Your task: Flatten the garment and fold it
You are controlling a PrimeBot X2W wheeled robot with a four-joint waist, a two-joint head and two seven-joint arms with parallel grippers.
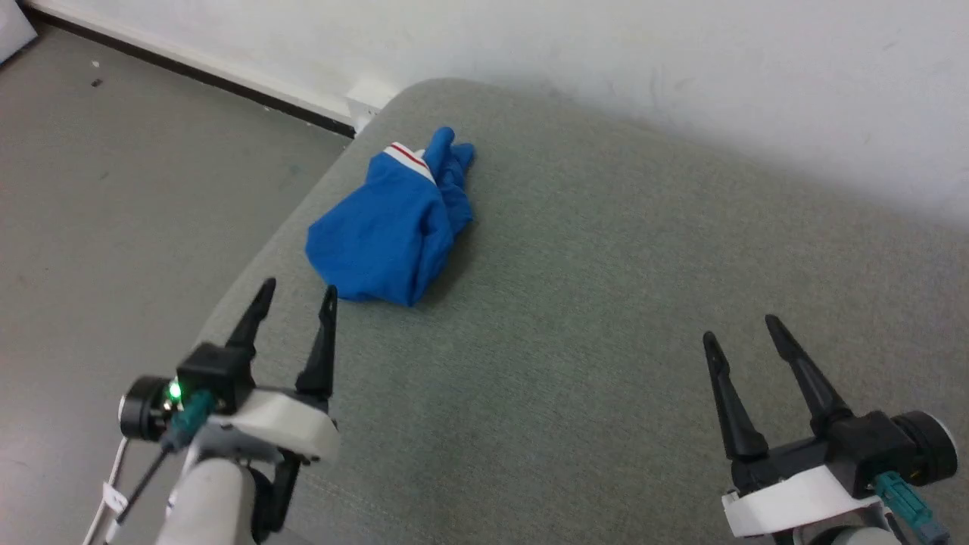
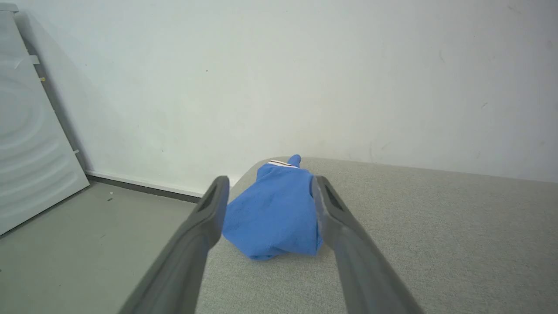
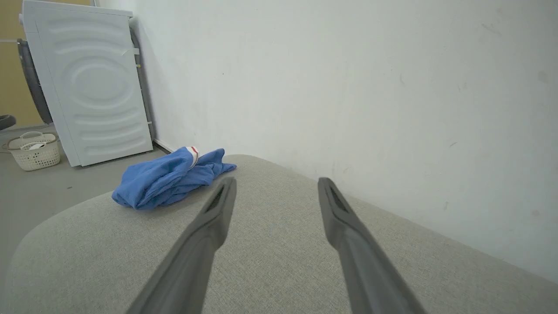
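Observation:
The garment [image 1: 394, 227] lies bunched in a blue heap near the far left corner of the grey padded surface [image 1: 590, 318], a strip of white trim with a red stripe showing at its far end. My left gripper [image 1: 297, 291] hovers open just short of the heap's near edge, and in the left wrist view the garment [image 2: 272, 213] sits framed between its two fingers. My right gripper [image 1: 743, 327] stands open over bare fabric at the lower right, well away from the heap; its wrist view shows the garment [image 3: 168, 179] off to the left.
The padded surface's rounded left edge [image 1: 250, 272] drops to a grey floor [image 1: 129, 197]. A white wall [image 1: 681, 83] runs behind the surface. A white appliance [image 3: 87, 83] and a pale laundry basket [image 3: 35, 152] stand on the floor beyond.

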